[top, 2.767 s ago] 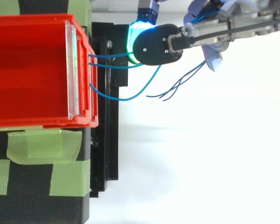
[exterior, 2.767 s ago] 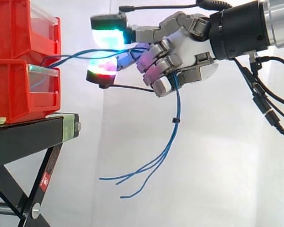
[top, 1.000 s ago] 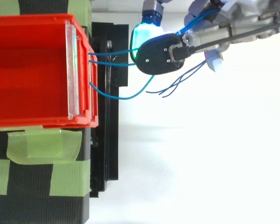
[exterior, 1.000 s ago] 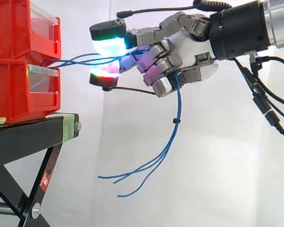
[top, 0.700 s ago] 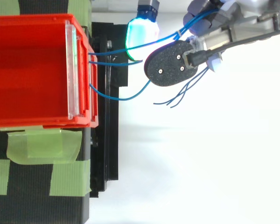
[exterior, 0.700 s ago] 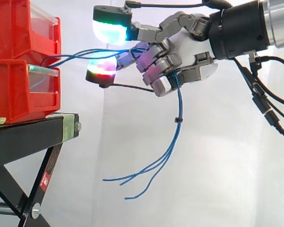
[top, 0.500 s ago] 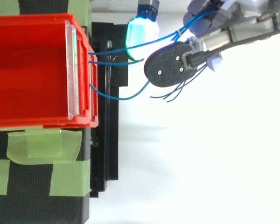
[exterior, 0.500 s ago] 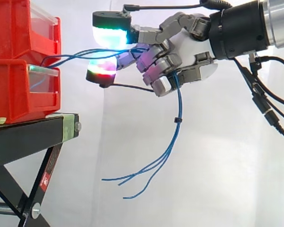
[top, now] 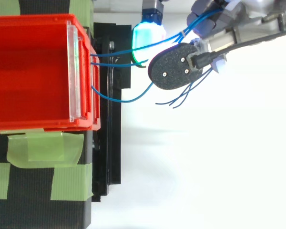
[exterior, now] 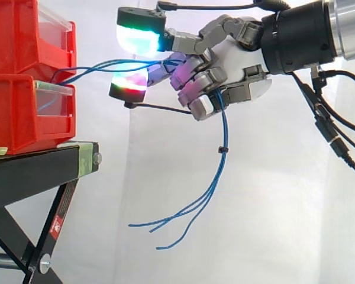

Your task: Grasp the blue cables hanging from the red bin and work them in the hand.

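The hand (exterior: 236, 56) curls tight around the blue cables (exterior: 220, 160). A hard tug could yank them from the red bin (exterior: 18, 118).

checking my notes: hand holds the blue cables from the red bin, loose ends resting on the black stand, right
No: the loose ends of the blue cables hang free below the hand, off the black stand; side view shows it.

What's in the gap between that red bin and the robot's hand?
The blue cables span it, running from the red bin into the curled fingers of the hand; the side view shows this plainly.
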`<state>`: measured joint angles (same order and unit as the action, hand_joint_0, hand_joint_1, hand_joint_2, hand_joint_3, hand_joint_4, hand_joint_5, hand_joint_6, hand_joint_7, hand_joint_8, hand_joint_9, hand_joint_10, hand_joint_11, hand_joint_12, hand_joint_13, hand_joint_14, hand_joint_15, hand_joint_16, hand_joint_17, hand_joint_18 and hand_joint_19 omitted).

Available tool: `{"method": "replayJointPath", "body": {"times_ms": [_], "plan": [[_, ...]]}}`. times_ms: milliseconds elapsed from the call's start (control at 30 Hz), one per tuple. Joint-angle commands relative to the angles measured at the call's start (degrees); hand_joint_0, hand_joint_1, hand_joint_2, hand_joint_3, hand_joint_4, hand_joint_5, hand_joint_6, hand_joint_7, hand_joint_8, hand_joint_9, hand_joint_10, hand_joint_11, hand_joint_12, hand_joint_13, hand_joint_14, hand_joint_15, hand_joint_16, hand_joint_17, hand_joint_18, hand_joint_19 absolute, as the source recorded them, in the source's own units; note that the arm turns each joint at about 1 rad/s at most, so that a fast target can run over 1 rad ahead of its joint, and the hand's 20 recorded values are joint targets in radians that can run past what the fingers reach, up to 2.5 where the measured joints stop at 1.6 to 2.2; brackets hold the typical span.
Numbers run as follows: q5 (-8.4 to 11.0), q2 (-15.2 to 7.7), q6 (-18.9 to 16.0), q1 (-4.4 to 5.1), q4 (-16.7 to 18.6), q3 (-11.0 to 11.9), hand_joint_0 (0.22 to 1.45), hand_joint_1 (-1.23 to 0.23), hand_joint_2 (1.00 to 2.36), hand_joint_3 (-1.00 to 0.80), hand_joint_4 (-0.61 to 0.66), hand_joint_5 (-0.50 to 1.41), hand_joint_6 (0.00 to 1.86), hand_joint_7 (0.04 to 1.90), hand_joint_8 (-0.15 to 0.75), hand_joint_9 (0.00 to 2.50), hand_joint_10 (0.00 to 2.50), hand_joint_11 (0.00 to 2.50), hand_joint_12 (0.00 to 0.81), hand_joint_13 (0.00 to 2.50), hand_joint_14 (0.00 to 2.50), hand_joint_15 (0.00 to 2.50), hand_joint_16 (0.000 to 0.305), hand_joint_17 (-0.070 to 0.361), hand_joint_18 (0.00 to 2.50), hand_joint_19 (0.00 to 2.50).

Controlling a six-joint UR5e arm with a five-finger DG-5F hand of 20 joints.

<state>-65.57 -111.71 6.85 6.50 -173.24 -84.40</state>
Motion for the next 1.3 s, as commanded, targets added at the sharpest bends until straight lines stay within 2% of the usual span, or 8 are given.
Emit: {"method": "replayJointPath", "body": {"times_ms": [0,233,300,433,800,1067,1133,1267], "plan": [[0.00,0.0,0.0,0.00,-0.1,-0.1,0.82,-0.60,1.00,-0.91,0.24,0.11,0.60,1.22,0.649,1.84,2.50,2.50,0.730,2.10,2.50,2.00,0.210,0.158,2.50,0.59],[0.00,0.0,0.0,0.00,-0.1,-0.1,0.80,-0.58,1.00,-0.98,0.25,0.14,0.57,1.23,0.649,1.84,2.50,2.50,0.730,2.10,2.50,2.00,0.210,0.158,2.50,0.59],[0.00,0.0,0.0,0.00,-0.1,0.0,0.83,-0.57,1.00,-0.92,0.25,0.15,0.56,1.24,0.649,1.84,2.50,2.50,0.730,2.10,2.50,2.00,0.210,0.158,2.50,0.59],[-0.09,0.0,0.0,0.00,-0.2,-0.1,0.90,-0.59,1.01,-0.69,0.25,0.16,0.57,1.24,0.649,1.84,2.50,2.50,0.730,2.10,2.50,2.00,0.210,0.158,2.50,0.59],[-0.09,0.0,0.0,0.00,0.2,0.0,0.93,-0.60,1.02,-0.44,0.26,0.16,0.47,1.24,0.649,1.84,2.50,2.50,0.730,2.10,2.50,2.00,0.210,0.158,2.50,0.59],[0.00,0.0,0.0,0.00,0.2,0.0,0.95,-0.64,1.02,-0.12,0.27,0.16,0.43,1.25,0.649,1.84,2.50,2.50,0.730,2.10,2.50,2.00,0.210,0.158,2.50,0.59],[-0.09,0.0,0.0,0.00,0.2,0.0,0.95,-0.65,1.02,-0.12,0.28,0.17,0.43,1.25,0.649,1.84,2.50,2.50,0.730,2.10,2.50,2.00,0.210,0.158,2.50,0.59],[-0.09,0.0,0.0,0.00,0.2,0.0,0.88,-0.62,1.02,-0.51,0.25,0.17,0.36,1.29,0.649,1.84,2.50,2.50,0.730,2.10,2.50,2.00,0.210,0.158,2.50,0.59]]}}
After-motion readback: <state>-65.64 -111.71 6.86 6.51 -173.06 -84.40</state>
